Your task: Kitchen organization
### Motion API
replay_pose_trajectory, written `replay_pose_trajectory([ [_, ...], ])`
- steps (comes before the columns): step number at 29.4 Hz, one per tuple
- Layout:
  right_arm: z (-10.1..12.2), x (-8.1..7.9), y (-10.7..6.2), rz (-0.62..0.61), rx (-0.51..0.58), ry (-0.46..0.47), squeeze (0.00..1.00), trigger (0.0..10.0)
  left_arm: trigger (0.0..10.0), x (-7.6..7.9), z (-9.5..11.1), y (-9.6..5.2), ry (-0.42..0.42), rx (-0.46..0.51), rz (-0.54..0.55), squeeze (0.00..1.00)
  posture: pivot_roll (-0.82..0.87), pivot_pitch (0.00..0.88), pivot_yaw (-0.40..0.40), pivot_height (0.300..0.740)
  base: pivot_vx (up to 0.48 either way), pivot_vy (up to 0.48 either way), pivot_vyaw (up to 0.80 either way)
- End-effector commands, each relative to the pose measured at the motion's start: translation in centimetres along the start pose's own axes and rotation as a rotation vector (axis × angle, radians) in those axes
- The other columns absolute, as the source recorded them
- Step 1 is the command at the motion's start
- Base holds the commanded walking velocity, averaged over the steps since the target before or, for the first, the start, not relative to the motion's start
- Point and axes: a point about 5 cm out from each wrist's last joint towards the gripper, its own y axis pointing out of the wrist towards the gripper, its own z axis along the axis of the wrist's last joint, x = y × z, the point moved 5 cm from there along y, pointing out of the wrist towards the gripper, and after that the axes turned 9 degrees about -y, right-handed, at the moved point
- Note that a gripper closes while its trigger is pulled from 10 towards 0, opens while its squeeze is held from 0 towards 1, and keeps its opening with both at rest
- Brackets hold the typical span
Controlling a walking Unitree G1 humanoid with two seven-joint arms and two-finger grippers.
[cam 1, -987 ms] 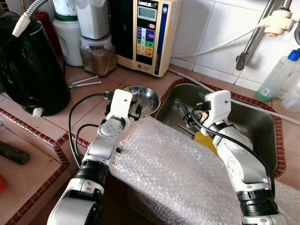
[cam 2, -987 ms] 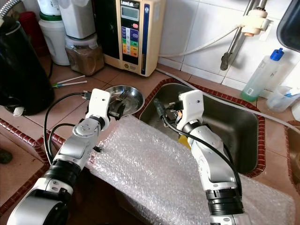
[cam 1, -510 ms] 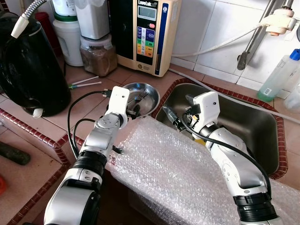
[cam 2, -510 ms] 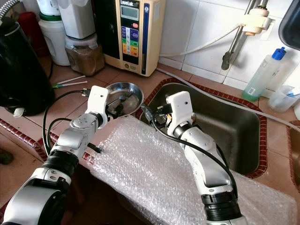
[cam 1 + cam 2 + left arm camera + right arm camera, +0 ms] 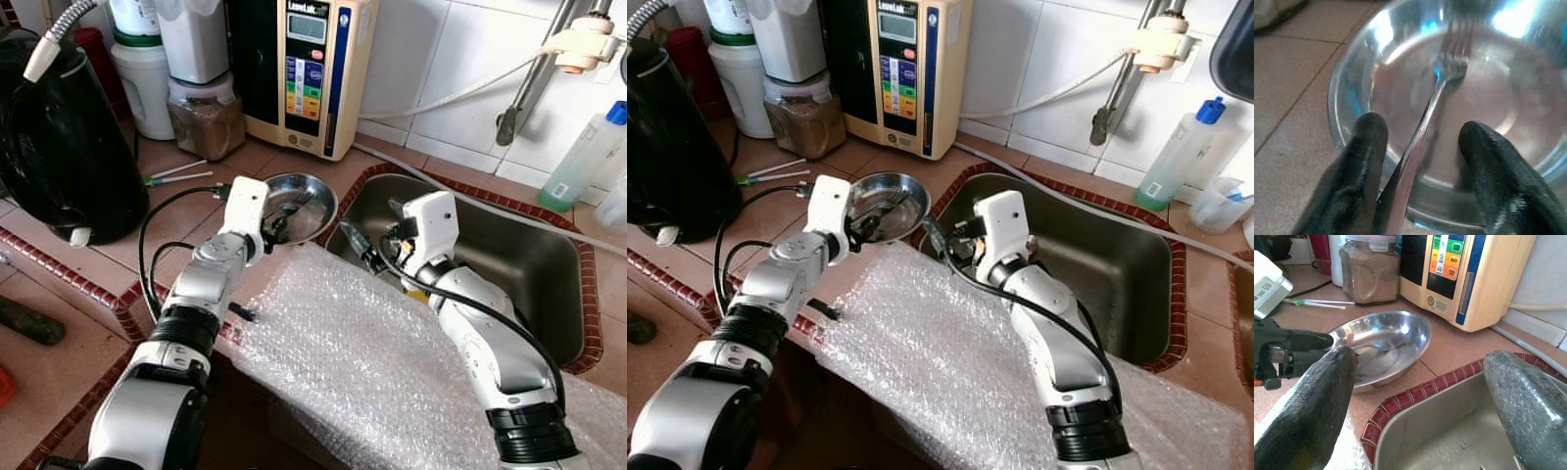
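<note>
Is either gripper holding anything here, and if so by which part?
The left gripper has its fingers around the handle of the fork lying in the steel bowl, apparently not clamped yet. The right gripper is open over the sink rim, holding nothing.

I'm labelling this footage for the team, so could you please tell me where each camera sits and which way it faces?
Left eye view: head, looking down at counter and sink; both arms show.
Right eye view: same scene, shifted.
Left wrist view: along the open left gripper at the fork in the bowl.
Right wrist view: along the open right gripper, over the sink rim, toward the bowl and left gripper.
Shared: both wrist views show the bowl.
</note>
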Motion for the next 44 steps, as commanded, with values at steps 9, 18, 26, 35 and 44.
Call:
replay_pose_trajectory([
  [9, 0.6, 0.3, 0.2, -0.006, 0.014, -0.011, 0.0, 10.0, 0.0, 0.8, -0.4, 0.1, 0.053, -0.088, -0.083, 0.0, 0.06, 0.0, -0.005, 0.74, 0.0, 0.0, 0.0],
  [18, 0.4, 0.5, 0.2, -0.01, 0.008, -0.013, 0.0, 10.0, 0.0, 0.2, -0.7, 0.1, 0.069, -0.099, -0.051, 0.0, 0.06, 0.0, -0.005, 0.74, 0.0, 0.0, 0.0],
  [26, 0.2, 0.7, 0.2, -0.016, 0.004, -0.013, 0.0, 10.0, 0.0, -0.5, -1.3, -0.1, 0.075, -0.13, -0.042, 0.0, 0.06, 0.0, -0.005, 0.74, 0.0, 0.0, 0.0],
  [35, 0.1, 0.6, 0.3, -0.016, 0.004, -0.009, 0.0, 10.0, 0.0, -2.3, -1.7, -0.5, 0.177, -0.152, -0.011, 0.0, 0.07, 0.0, -0.003, 0.74, 0.0, 0.0, 0.0],
  [44, 0.0, 0.6, 0.3, -0.02, 0.002, -0.002, 0.0, 10.0, 0.0, -3.2, -0.9, -0.8, 0.261, -0.138, 0.011, 0.0, 0.07, 0.0, -0.006, 0.74, 0.0, 0.0, 0.0],
])
